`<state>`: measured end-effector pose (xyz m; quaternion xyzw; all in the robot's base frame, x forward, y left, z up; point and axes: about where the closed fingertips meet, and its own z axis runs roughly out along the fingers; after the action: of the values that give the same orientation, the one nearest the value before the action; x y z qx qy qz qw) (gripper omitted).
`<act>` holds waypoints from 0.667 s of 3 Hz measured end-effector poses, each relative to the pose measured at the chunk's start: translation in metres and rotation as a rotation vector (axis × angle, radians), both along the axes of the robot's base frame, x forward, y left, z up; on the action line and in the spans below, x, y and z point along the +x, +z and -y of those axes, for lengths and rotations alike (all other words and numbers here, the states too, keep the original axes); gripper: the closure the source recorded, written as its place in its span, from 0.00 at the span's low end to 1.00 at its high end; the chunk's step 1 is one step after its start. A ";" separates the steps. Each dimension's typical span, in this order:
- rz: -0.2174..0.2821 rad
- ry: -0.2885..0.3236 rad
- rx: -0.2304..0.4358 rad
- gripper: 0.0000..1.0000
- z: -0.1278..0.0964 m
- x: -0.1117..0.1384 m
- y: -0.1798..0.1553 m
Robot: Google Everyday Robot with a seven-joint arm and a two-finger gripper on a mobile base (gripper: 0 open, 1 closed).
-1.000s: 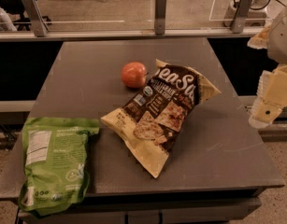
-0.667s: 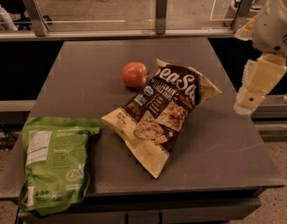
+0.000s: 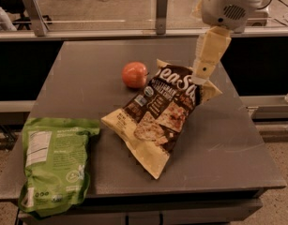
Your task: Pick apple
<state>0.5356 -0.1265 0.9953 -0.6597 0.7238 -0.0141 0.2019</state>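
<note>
A small round red-orange apple (image 3: 134,74) sits on the grey table (image 3: 87,64), just left of the top of a brown and cream snack bag (image 3: 159,108). My gripper (image 3: 202,74) hangs from the white arm at the upper right, above the bag's top right corner. It is to the right of the apple and apart from it, with the bag's top edge between them.
A green snack bag (image 3: 56,162) lies at the table's front left corner. A rail with metal posts (image 3: 161,6) runs behind the table's far edge. The table's right edge lies close under the arm.
The arm has swung in from the right edge of view to the left and now hangs over the brown bag's top right corner. The apple and both bags have not moved.
</note>
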 end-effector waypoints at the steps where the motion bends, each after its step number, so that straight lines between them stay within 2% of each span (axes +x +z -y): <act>1: -0.012 0.007 -0.014 0.00 -0.040 0.034 -0.009; 2: -0.042 -0.091 -0.015 0.00 -0.063 0.066 -0.023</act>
<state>0.6020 -0.0632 0.9725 -0.6278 0.7570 -0.0147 0.1808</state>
